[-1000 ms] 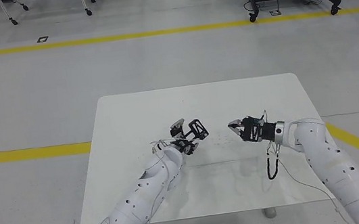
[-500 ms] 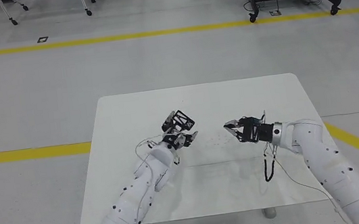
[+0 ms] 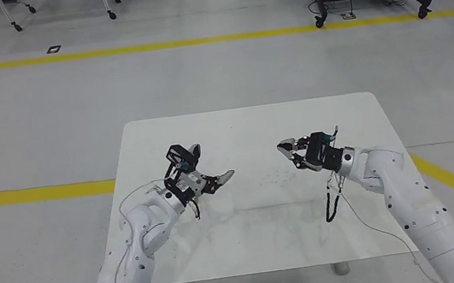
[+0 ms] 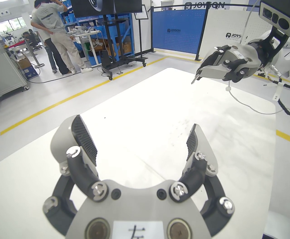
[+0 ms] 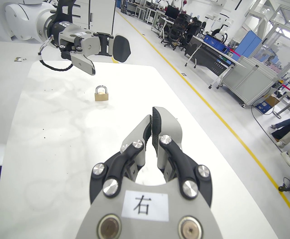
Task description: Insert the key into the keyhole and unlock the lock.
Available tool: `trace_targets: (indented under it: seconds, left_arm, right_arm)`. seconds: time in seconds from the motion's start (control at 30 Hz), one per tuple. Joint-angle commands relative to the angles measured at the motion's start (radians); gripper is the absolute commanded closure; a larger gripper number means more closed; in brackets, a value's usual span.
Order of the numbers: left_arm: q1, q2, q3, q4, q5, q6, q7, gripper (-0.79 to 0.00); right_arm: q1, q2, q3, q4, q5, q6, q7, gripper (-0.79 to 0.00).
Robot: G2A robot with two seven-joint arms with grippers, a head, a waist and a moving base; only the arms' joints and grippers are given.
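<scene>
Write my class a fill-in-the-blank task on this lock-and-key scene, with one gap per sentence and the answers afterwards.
1. The left gripper has its fingers ___ and holds nothing.
2. The right gripper is shut on a thin metal ___, whose tip pokes out past its fingertips.
3. The brass padlock stands upright on the white ___, apart from both grippers.

Missing words: open; key; table.

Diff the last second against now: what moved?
The open left pincer swung outward toward its own side of the white table. The right pincer, shut on a small metal key, edged forward and slightly inward. Nothing was grasped or released.
</scene>
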Motion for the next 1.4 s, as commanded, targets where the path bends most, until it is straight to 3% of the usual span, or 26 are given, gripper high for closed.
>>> trace_targets:
  seconds: [0.0,0.2,0.33,0.47,0.57,0.6,0.73,0.83,1.0,1.3,1.37]
  left_arm:
    - [0.0,-0.002,0.003,0.032,-0.099,-0.058,0.027,-0.785]
    - [-0.119,-0.001,0.006,0.254,-0.466,-0.452,0.026,-0.785]
    - [-0.177,0.014,0.111,0.265,-0.678,-0.452,-0.084,-0.785]
    - [-0.229,0.051,0.188,0.26,-0.917,-0.452,-0.243,-0.785]
    - [-0.259,0.073,0.227,0.281,-1.074,-0.452,-0.338,-0.708]
    - [-0.266,0.077,0.242,0.282,-1.132,-0.452,-0.364,-0.576]
    - [-0.295,0.09,0.276,0.287,-1.343,-0.452,-0.509,-0.579]
    - [-0.307,0.091,0.278,0.301,-1.438,-0.452,-0.6,-0.465]
    - [-0.32,0.077,0.267,0.346,-1.468,-0.452,-0.67,-0.382]
    - [-0.322,0.047,0.25,0.372,-1.395,-0.452,-0.632,-0.289]
    - [-0.322,0.043,0.246,0.374,-1.381,-0.452,-0.63,-0.151]
  right_arm:
    - [0.0,0.0,0.0,0.0,0.0,0.0,0.0,0.0]
    - [0.005,-0.014,-0.04,0.033,0.17,-0.064,0.009,0.0]
    - [0.059,-0.032,-0.096,0.102,0.351,-0.165,0.017,0.0]
    - [0.112,-0.047,-0.188,0.14,0.539,-0.171,0.025,0.0]
    - [0.151,-0.044,-0.255,0.138,0.652,-0.171,0.028,0.0]
    - [0.161,-0.041,-0.274,0.136,0.678,-0.171,0.031,0.0]
    - [0.196,-0.026,-0.354,0.137,0.782,-0.171,0.047,0.0]
    - [0.229,-0.019,-0.414,0.157,0.866,-0.171,0.065,0.0]
    - [0.282,-0.009,-0.505,0.175,0.945,-0.171,0.08,0.0]
    - [0.35,0.009,-0.619,0.208,1.019,-0.171,0.067,0.0]
    - [0.364,0.011,-0.641,0.218,1.03,-0.171,0.064,0.0]
